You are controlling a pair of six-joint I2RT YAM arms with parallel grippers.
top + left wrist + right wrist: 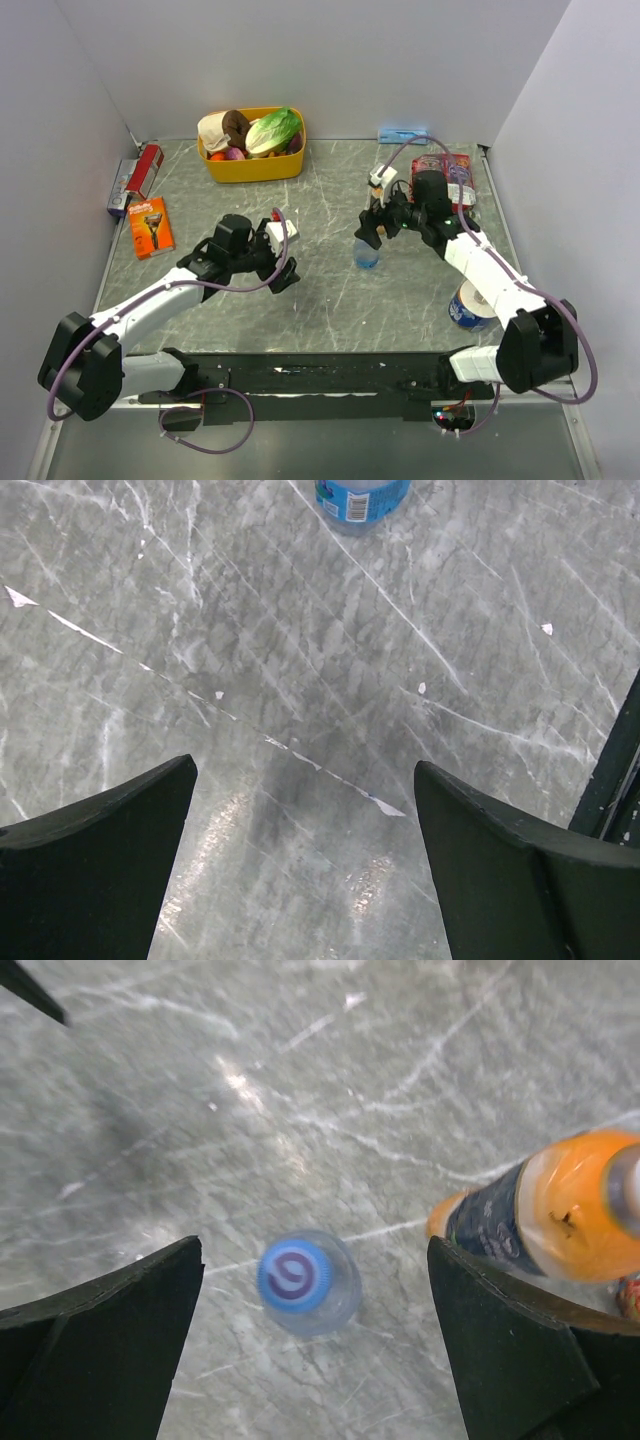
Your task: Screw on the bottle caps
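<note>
Bench [300,630]: smooth grey stone-look top with pale veins, faintly glossy where light strikes. Water bottle [335,1305]: clear, shiny plastic; its blue cap [293,1275], smooth plastic. Orange bottle [580,1220]: glossy plastic, with a dark label [490,1225] of slight sheen. Fingers [90,870] of the left pincer [305,763]: matt black, faintly grainy plastic. Basket [250,168]: smooth yellow plastic.
</note>
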